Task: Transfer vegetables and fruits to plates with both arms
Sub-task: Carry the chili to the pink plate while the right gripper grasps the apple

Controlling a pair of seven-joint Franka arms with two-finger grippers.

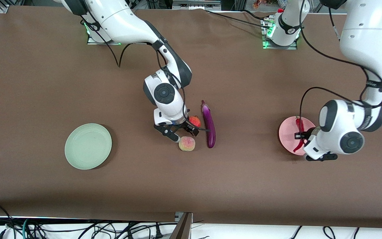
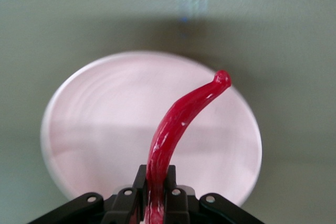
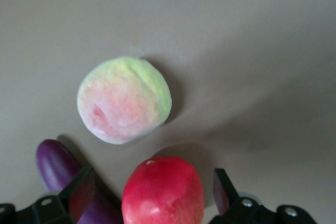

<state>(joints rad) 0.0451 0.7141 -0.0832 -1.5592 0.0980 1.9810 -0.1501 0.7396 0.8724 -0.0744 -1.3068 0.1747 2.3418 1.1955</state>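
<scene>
- We see our right gripper (image 1: 181,132) low over the brown surface (image 1: 45,83), its fingers (image 3: 79,195) spread wide on either side of the round red pomegranate-like fruit (image 3: 164,190) and not yet pressing it.
- In the front view that red fruit (image 1: 195,120) sits just beside the long glossy purple eggplant (image 1: 208,124), which lies at its 3 o'clock, while the pale yellow-pink peach (image 1: 187,143) rests at its 6 o'clock, nearer the camera.
- The eggplant's long axis runs roughly 12 to 6 o'clock, stem at 12; in the right wrist view its rounded end (image 3: 55,163) lies close against one finger, so we judge that a closing grasp has little room on that side.
- The pale mint green round plate (image 1: 88,146) sits bare toward the right arm's end, at about 8 o'clock from the fruit and well apart from it.
- Our left gripper (image 1: 305,136) hangs over the light pink round plate (image 1: 285,134), fingers (image 2: 139,184) clamped on the thin curved red chili pepper (image 2: 176,124).
- The chili's long axis runs across the plate's middle, so we judge that it can be let go there; whether it touches the plate we cannot tell.
- We judge the right arm far nearer to the fruits and eggplant.
</scene>
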